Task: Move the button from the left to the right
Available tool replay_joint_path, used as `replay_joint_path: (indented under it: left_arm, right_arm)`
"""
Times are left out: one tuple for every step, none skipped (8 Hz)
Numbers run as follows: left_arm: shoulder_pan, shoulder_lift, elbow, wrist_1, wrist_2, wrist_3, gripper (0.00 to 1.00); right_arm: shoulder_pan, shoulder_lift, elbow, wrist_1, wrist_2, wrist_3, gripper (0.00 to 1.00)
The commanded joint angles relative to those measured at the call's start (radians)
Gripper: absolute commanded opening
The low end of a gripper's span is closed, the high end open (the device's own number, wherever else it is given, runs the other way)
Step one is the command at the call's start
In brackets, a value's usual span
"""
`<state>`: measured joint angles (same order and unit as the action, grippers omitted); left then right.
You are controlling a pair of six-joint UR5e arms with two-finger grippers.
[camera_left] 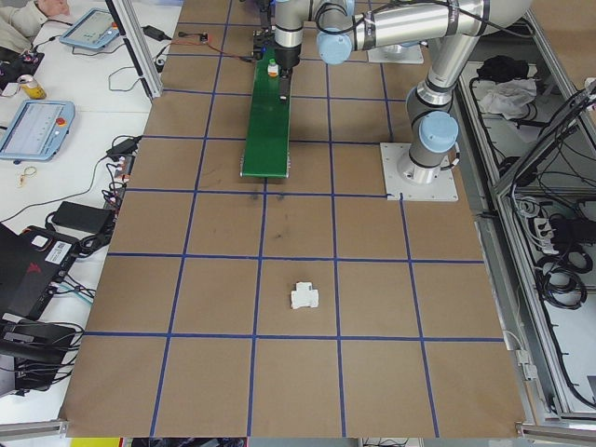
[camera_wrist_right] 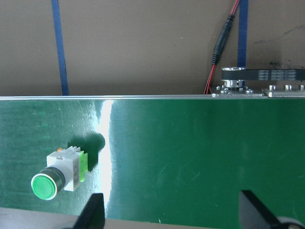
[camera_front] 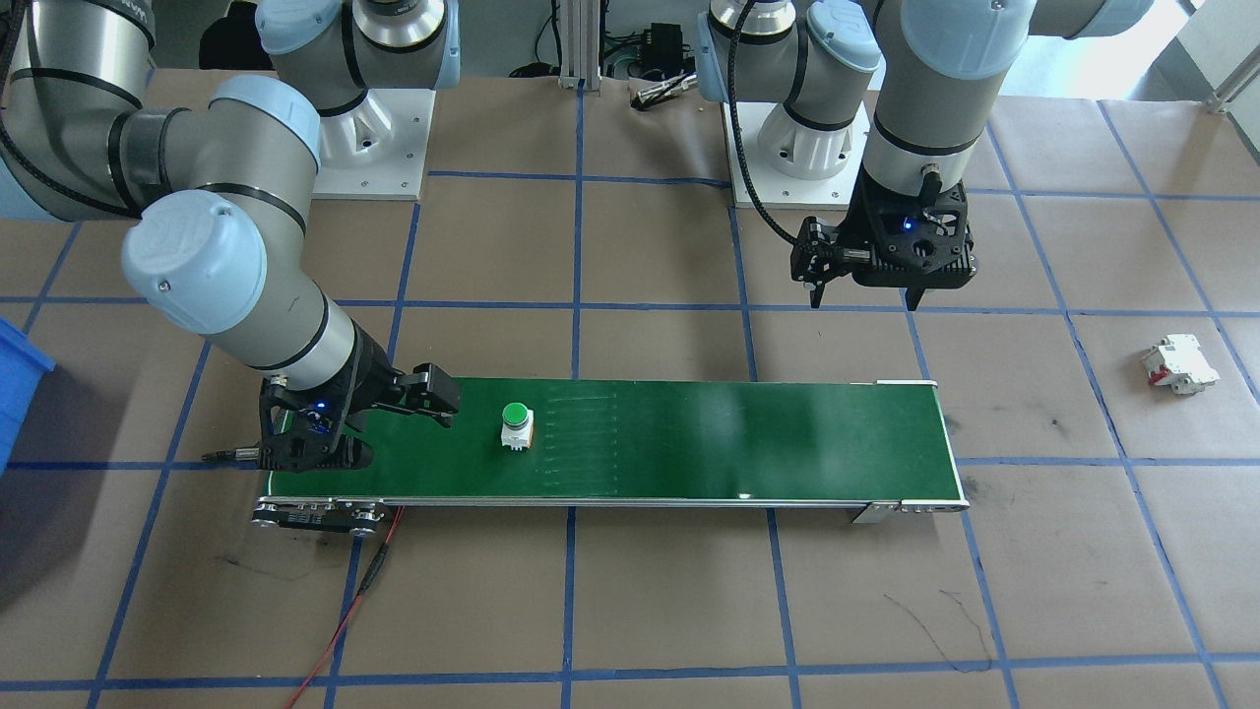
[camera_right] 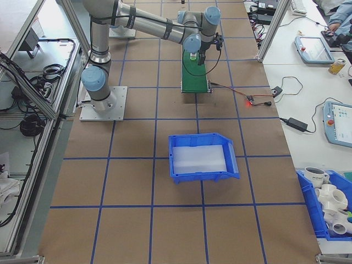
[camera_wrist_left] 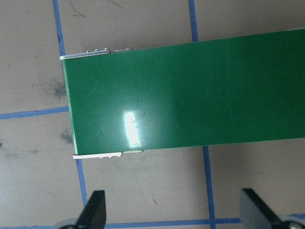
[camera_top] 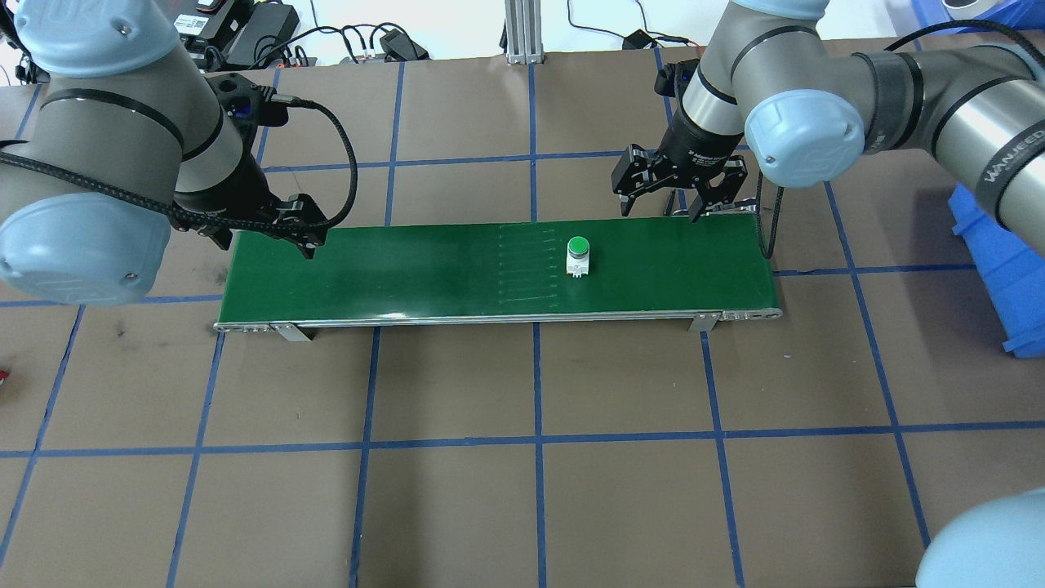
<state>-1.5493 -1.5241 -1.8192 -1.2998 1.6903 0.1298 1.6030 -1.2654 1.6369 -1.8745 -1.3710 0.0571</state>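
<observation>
One button (camera_top: 578, 255) stands on the belt (camera_top: 424, 269) beside the open right pincer (camera_top: 658, 207).

Two silver-grey arms with pale blue joint caps and black bands, on white bolted base plates (camera_front: 375, 148). Black skeletal grippers, left gripper (camera_front: 864, 295) and right gripper (camera_front: 394, 433), each with a blue light. Braided black cable (camera_top: 343, 155) looping off the left wrist.

Glossy green belt (camera_top: 457, 273) with metal edging; matt brown paper worktop (camera_top: 522, 457); button (camera_top: 578, 256) of smooth plastic.
</observation>
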Motion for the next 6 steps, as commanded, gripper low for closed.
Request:
replay_joint_path:
  left_arm:
    - [0.000, -0.002, 0.005, 0.008, 0.002, 0.016, 1.00]
    - [0.000, -0.002, 0.006, 0.008, 0.002, 0.016, 1.00]
    - [0.000, -0.002, 0.006, 0.008, 0.000, 0.017, 1.00]
    - [0.000, -0.002, 0.008, 0.008, 0.002, 0.022, 1.00]
    - [0.000, -0.002, 0.006, 0.008, 0.000, 0.024, 1.00]
    - [0.000, -0.002, 0.005, 0.008, 0.000, 0.024, 1.00]
  right_arm:
    - [0.002, 0.015, 0.008, -0.008, 0.027, 0.015, 1.00]
    - [0.002, 0.018, 0.011, -0.008, 0.029, 0.045, 1.00]
    - [0.002, 0.020, 0.018, -0.008, 0.062, 0.067, 1.00]
    - [0.002, 0.020, 0.033, -0.009, 0.061, 0.066, 1.00]
    - [0.000, 0.021, 0.038, -0.008, 0.037, 0.063, 1.00]
    - [0.002, 0.038, 0.038, -0.008, -0.036, 0.066, 1.00]
